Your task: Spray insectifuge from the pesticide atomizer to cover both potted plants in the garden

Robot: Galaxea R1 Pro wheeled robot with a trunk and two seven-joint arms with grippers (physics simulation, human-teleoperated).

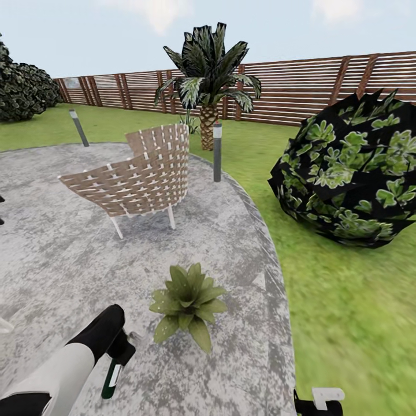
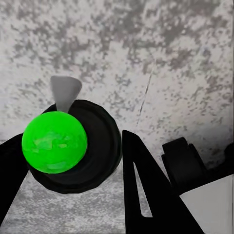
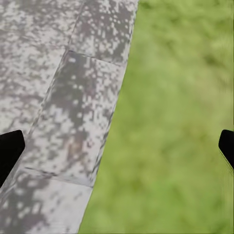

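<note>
At nine o'clock in the head view, far back on the lawn (image 1: pixel 358 323), we see a round dark bush (image 1: pixel 23 92) by the brown wooden fence (image 1: pixel 300 86). A short grey lamp post (image 1: pixel 78 127) stands at the edge of the grey stone patio (image 1: pixel 52 271).

Down at seven o'clock our left arm reaches in. Our left gripper (image 1: pixel 118 352) holds the pesticide atomizer (image 1: pixel 111 378) — a dark green bottle hanging down from the hand. In the left wrist view the atomizer (image 2: pixel 73 144) sits between the two black fingers (image 2: pixel 146 190), with a bright green ball on its black round top and a grey nozzle sticking out. The fingers are closed snug on it.

Near the middle, a woven brown chair (image 1: pixel 138 176) sits on the patio. In front of it, at six o'clock, is one potted plant (image 1: pixel 188 300) with pointed green leaves, just beside the atomizer. Behind the chair stand another lamp post (image 1: pixel 217 151) and a palm tree (image 1: pixel 208 86).

At three o'clock a big dark bush (image 1: pixel 352 173) sits on the grass.

At five o'clock, a bit of our right gripper (image 1: pixel 318 401) peeks in. In the right wrist view its black fingertips (image 3: pixel 10 148) are spread wide apart — nothing between them, just patio edge and grass below.
</note>
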